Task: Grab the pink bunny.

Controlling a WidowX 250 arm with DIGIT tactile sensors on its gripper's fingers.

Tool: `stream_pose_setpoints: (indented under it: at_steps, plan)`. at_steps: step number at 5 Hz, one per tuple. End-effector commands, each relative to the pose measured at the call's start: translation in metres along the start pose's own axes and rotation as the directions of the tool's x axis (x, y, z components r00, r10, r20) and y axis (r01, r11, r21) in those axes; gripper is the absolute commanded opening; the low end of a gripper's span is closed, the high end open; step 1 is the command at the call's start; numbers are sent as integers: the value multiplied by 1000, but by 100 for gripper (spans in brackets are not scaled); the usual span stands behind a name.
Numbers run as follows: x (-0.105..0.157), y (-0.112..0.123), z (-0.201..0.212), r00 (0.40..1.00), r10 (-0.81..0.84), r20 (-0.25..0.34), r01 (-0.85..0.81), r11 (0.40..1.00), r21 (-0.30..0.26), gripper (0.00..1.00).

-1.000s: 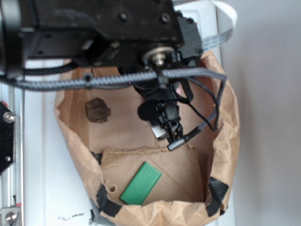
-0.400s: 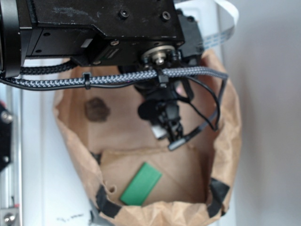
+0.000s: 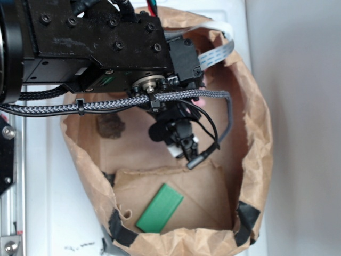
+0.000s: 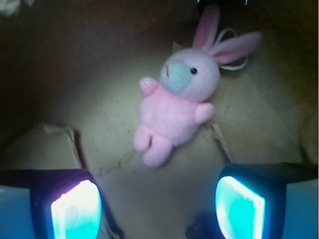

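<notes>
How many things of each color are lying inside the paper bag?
Pink: 1, the bunny
Green: 1, the flat block
Brown: 1, the lump
Total: 3

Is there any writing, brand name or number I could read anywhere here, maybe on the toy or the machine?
None is readable.
Small dark marks on the white tabletop in the exterior view: too small and blurred to read.
The black robot arm housing, brown paper bag, flat green block and soft pink plush bunny show no text.
</notes>
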State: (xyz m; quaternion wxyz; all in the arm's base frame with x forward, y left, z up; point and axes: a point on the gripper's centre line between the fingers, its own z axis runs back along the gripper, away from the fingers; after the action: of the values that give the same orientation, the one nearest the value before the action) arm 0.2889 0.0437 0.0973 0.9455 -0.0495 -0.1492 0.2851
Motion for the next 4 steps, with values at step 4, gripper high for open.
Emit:
stream_pose_setpoints:
  at_steps: [4]
  plan:
    - [53,14,-17,982,166,88,-171,984,55,100]
